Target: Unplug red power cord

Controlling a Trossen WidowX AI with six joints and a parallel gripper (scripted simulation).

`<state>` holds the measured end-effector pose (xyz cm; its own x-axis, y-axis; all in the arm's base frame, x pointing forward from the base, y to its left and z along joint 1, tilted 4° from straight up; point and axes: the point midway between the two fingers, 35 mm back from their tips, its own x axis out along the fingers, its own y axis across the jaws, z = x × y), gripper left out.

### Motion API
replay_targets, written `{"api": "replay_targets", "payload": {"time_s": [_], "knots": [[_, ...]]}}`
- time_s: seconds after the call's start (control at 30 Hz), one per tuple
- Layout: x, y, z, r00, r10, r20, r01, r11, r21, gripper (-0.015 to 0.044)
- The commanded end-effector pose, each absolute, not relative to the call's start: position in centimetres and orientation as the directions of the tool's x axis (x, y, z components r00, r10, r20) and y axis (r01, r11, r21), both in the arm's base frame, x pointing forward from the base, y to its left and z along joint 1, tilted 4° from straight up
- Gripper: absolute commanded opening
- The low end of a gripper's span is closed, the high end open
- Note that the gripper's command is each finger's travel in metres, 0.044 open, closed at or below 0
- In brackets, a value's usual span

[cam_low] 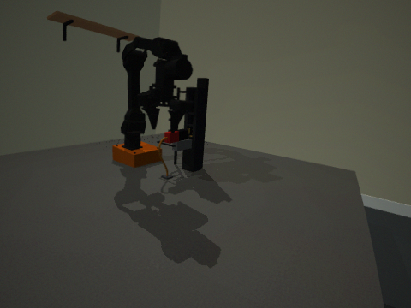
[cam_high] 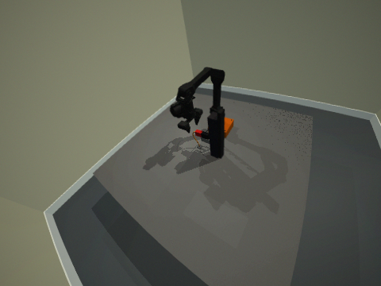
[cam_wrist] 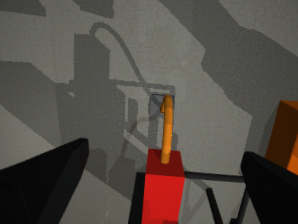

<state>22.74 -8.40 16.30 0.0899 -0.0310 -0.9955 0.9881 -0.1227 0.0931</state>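
Observation:
The red plug (cam_high: 198, 132) (cam_low: 172, 137) (cam_wrist: 162, 187) sits beside the tall black upright power strip (cam_high: 217, 135) (cam_low: 195, 124), on the side facing my arm. Its orange cord (cam_low: 162, 151) (cam_wrist: 168, 130) runs down to a small grey anchor (cam_low: 167, 176) (cam_wrist: 164, 95) on the tabletop. My gripper (cam_high: 190, 121) (cam_low: 164, 127) (cam_wrist: 166, 153) is open. Its fingers stand wide on either side of the plug, just above it, with a clear gap on both sides in the wrist view. I cannot tell whether the plug's prongs still sit in the strip.
The arm's orange base (cam_high: 228, 126) (cam_low: 134, 155) (cam_wrist: 282, 135) stands right behind the strip. A small grey bracket (cam_low: 182, 145) sits under the plug. A wooden shelf (cam_low: 86, 26) hangs on the back wall. A pale raised rim (cam_high: 119, 144) borders the floor.

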Motion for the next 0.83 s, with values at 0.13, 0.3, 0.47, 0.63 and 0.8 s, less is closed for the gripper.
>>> {"api": "replay_targets", "payload": {"time_s": [0.13,0.3,0.47,0.63,0.8], "knots": [[22.08,-11.72,16.97,0.088,-0.032,-0.996,0.988,-0.125,0.091,0.0440],[22.08,-11.72,16.97,0.088,-0.032,-0.996,0.988,-0.125,0.091,0.0440],[22.08,-11.72,16.97,0.088,-0.032,-0.996,0.988,-0.125,0.091,0.0440],[22.08,-11.72,16.97,0.088,-0.032,-0.996,0.988,-0.125,0.091,0.0440],[22.08,-11.72,16.97,0.088,-0.032,-0.996,0.988,-0.125,0.091,0.0440]]}}
